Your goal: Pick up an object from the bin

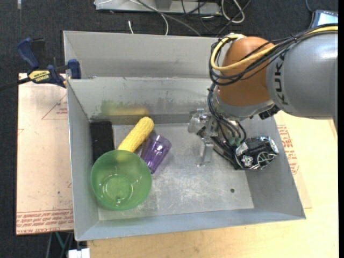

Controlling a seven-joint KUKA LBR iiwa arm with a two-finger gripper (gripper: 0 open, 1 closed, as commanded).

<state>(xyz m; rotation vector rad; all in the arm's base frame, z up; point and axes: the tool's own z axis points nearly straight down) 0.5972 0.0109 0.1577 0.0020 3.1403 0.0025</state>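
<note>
1. Green bowl (121, 184) sits nearest, in the front-left corner.
2. Just behind it lie a purple cup (156, 152) and a yellow corn cob (137, 133).
3. The gripper (204, 152) hangs over bare bin (215, 192) floor, apart from the cup. I cannot tell whether it is open or closed. Descending here would likely catch nothing.

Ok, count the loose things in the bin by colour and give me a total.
Green: 1, the bowl
Yellow: 1, the corn
Purple: 1, the cup
Black: 1, the block
Total: 4
</note>
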